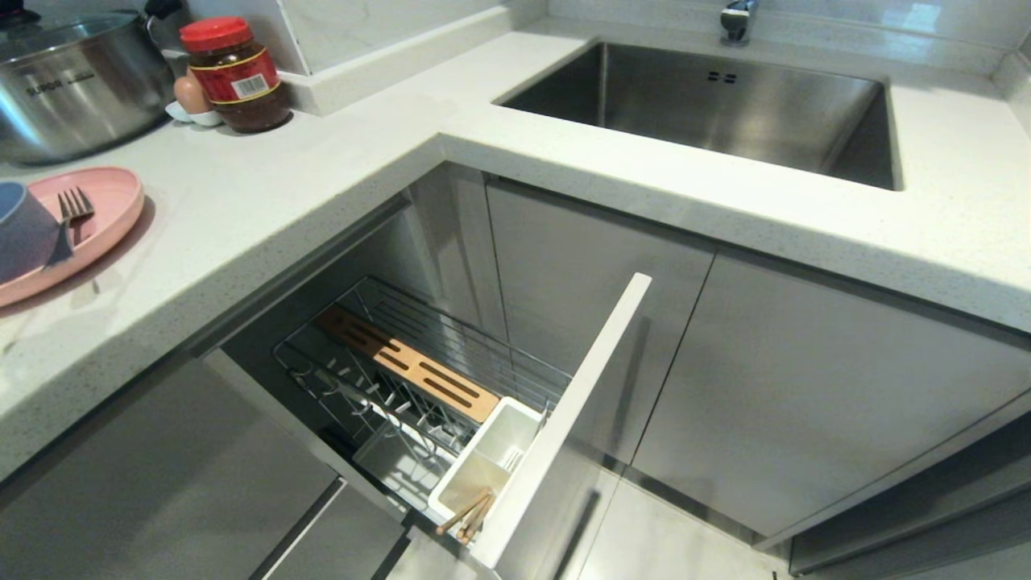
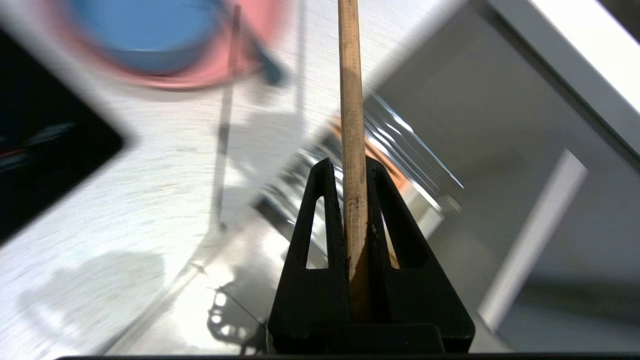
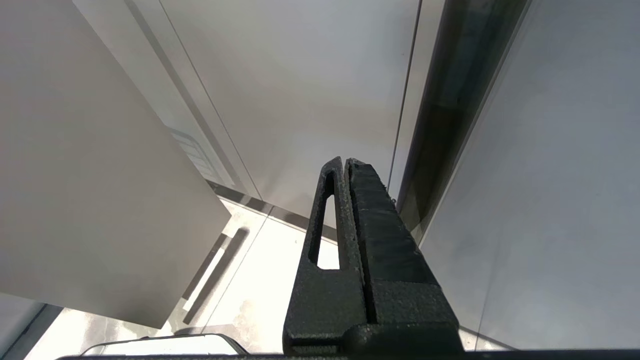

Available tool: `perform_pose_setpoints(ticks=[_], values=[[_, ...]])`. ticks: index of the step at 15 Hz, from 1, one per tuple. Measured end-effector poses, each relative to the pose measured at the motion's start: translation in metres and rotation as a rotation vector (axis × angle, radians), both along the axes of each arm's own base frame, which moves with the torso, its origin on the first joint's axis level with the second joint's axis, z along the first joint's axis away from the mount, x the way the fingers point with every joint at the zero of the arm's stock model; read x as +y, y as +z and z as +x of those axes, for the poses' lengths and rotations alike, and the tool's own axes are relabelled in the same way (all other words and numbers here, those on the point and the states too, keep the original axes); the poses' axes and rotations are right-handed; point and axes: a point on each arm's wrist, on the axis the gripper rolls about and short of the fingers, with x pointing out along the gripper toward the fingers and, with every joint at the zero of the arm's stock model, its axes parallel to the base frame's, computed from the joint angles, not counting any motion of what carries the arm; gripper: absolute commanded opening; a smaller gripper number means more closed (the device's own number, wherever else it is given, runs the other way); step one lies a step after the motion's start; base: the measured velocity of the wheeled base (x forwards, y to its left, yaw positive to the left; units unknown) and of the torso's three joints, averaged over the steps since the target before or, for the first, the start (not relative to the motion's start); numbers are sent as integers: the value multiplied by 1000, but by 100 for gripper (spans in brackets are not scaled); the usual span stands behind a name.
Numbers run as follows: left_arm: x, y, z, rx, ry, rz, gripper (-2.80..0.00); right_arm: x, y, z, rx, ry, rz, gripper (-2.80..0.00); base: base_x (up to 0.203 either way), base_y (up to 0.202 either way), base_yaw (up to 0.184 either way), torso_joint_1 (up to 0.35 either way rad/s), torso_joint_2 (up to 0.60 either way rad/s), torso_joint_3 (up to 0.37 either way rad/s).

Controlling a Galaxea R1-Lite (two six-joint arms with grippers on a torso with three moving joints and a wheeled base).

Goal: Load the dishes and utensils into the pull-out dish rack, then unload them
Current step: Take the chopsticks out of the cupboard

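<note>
Counter (image 1: pixel 322 185): pink plate (image 1: pixel 105 217) sits at its left edge, blue bowl (image 1: pixel 24 229) and fork (image 1: pixel 74 211) on it. Plate and bowl look breakable, so I'd grip at the rim and set them down slowly. The fork looks thin and slick; take it mid-handle.

Pull-out rack (image 1: pixel 419 362) is open below the counter edge. Its white cup (image 1: pixel 483 467), at the front panel end, has wooden sticks (image 1: pixel 467 515) leaning in it.

My left gripper (image 2: pixel 354 172) is out of the head view and clamped on one chopstick (image 2: pixel 350 100). The stick runs straight out past the fingertips, over the counter near the rack. It looks light, stiff and rollable, so hold it firmly and keep it in line.

My right gripper (image 3: pixel 345 162) is parked low by the cabinet doors, fingers together, empty.
</note>
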Motion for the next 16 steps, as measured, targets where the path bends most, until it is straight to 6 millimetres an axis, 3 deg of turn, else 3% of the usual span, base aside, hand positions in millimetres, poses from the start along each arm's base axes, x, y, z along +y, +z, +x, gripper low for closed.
perform_pose_setpoints(ticks=[4, 7, 12, 16], values=[[13, -11, 21, -19, 412, -28, -280, 0, 0, 0, 0, 0, 0, -280, 0, 0, 0, 0, 0, 0], [30, -30, 38, 21, 598, -39, -280, 0, 0, 0, 0, 0, 0, -280, 0, 0, 0, 0, 0, 0], [50, -65, 59, 179, 677, -113, -280, 0, 0, 0, 0, 0, 0, -280, 0, 0, 0, 0, 0, 0], [65, -80, 80, 131, 655, -100, -280, 0, 0, 0, 0, 0, 0, -280, 0, 0, 0, 0, 0, 0]])
